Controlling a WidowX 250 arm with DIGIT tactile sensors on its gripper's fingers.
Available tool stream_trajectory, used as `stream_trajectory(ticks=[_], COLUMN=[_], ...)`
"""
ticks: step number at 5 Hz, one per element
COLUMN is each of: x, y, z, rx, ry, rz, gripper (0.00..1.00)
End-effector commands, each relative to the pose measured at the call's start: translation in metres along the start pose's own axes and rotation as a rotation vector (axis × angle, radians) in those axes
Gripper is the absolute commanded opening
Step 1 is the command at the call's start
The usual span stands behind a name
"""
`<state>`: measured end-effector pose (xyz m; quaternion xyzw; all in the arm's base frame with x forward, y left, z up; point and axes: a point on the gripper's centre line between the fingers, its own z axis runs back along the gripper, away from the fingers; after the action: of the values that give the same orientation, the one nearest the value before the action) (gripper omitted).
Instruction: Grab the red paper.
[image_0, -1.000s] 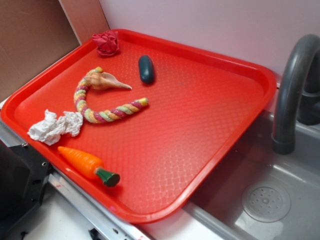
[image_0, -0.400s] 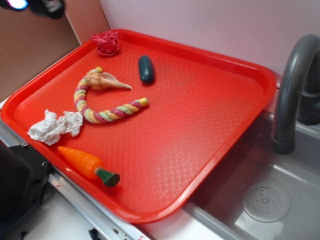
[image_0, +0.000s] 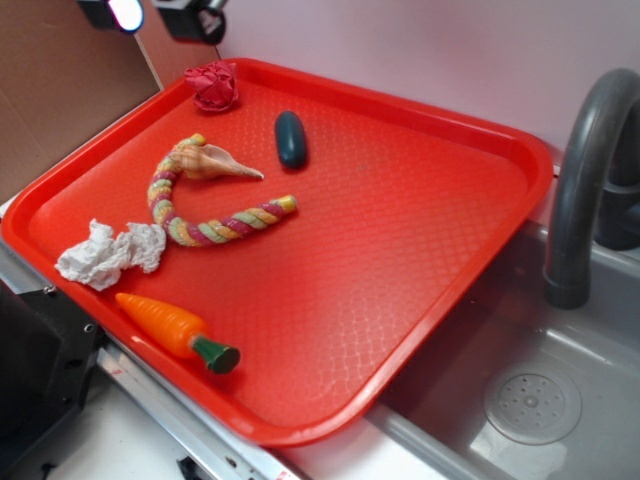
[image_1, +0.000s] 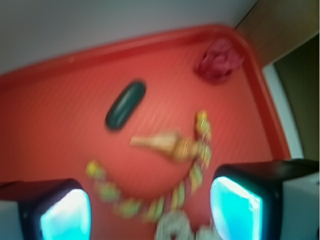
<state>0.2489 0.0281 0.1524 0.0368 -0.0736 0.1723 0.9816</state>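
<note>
The red paper (image_0: 214, 84), a small dark crimson wad with wrinkly folds, lies in the far left corner of the big red tray (image_0: 420, 250). In the wrist view it shows blurred at the upper right (image_1: 218, 60). My gripper (image_0: 155, 14) hangs high at the top left edge of the exterior view, above and left of the wad, only partly in frame. In the wrist view its gripper (image_1: 150, 210) is open and empty, with the two cyan pads (image_1: 235, 207) wide apart over the rope and the white wad.
On the tray lie a seashell (image_0: 210, 160), a striped rope (image_0: 215, 225), a dark green oblong (image_0: 291, 138), a white paper wad (image_0: 108, 252) and a toy carrot (image_0: 175, 328). A grey faucet (image_0: 585, 170) and sink (image_0: 530, 400) stand at the right. Brown board (image_0: 70, 90) rises behind the tray's left corner.
The gripper was out of view at first. It came in at the top left corner and has moved right along the top edge, toward the red paper. The objects have not moved.
</note>
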Motion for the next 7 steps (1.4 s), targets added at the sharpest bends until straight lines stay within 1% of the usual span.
stream_trajectory(ticks=[1,2,3,4,5,6,7], x=[0.068,0.089,0.106,0.102,0.092,0.088,0.094], y=[0.054,0.073,0.084,0.087,0.082,0.070,0.066], z=[-0.021,-0.037,-0.063,-0.086,-0.100,-0.115,-0.127], rx=[0.059,0.068,0.058,0.088,0.093,0.098,0.113], ry=[-0.168,-0.180,-0.136,-0.050,0.041,0.076,0.024], rz=[0.206,0.243,0.272,0.223,0.158,0.101,0.110], gripper=[1.00,1.00,1.00,1.00,1.00,1.00,1.00])
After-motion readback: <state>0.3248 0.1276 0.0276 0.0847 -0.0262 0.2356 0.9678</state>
